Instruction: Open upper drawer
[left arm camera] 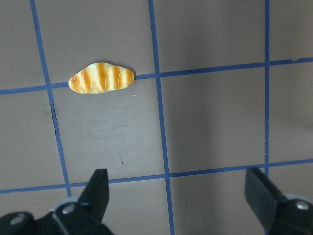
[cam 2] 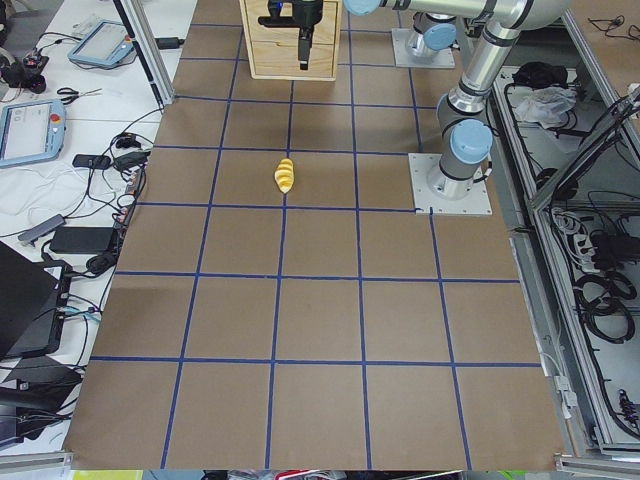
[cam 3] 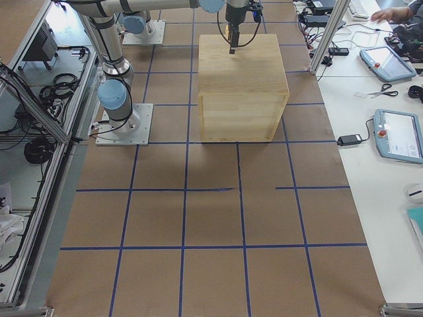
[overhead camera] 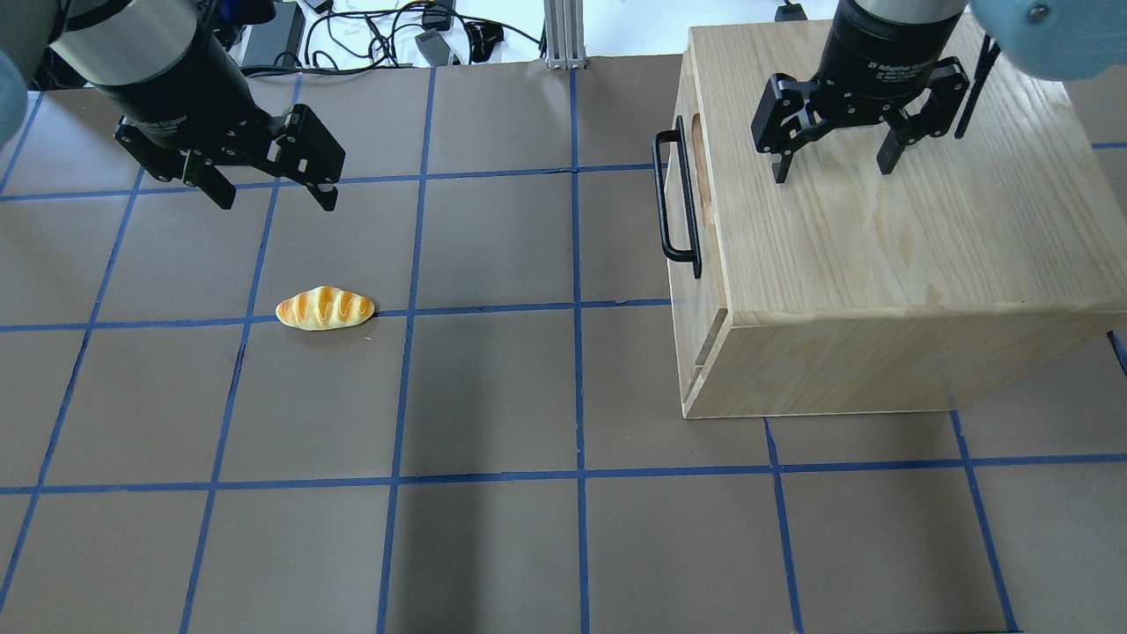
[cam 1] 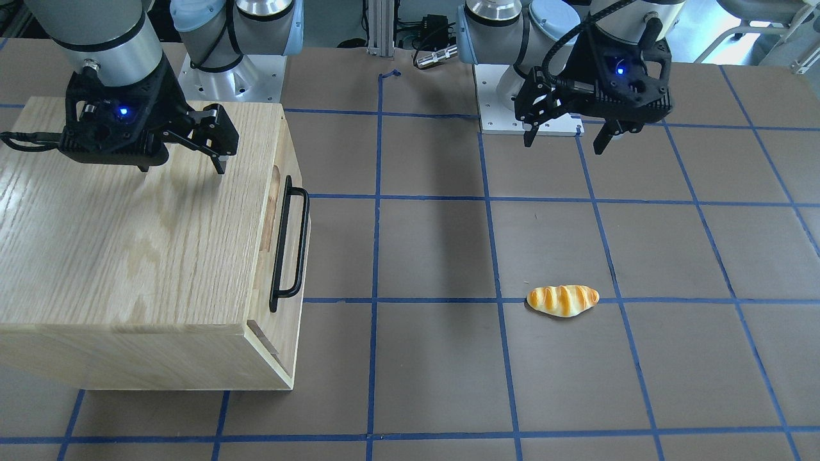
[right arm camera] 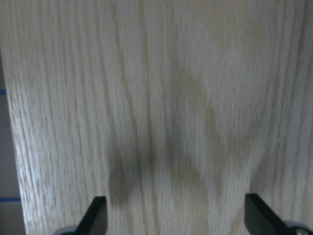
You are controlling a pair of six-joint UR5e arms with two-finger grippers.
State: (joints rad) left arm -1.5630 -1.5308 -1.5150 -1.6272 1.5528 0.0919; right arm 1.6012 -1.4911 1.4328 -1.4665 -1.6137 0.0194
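Observation:
The upper drawer is shut, flush in the front of the oak cabinet. Its long black bar handle faces the table's middle and also shows in the front-facing view. A slot notch sits at the panel's top edge. My right gripper hangs open and empty above the cabinet's top, behind the handle; its wrist view shows only wood grain between the fingers. My left gripper is open and empty above the table, far from the cabinet.
A toy bread roll lies on the brown mat with blue tape lines, just in front of my left gripper; it also shows in the left wrist view. Cables and tablets lie beyond the table's edges.

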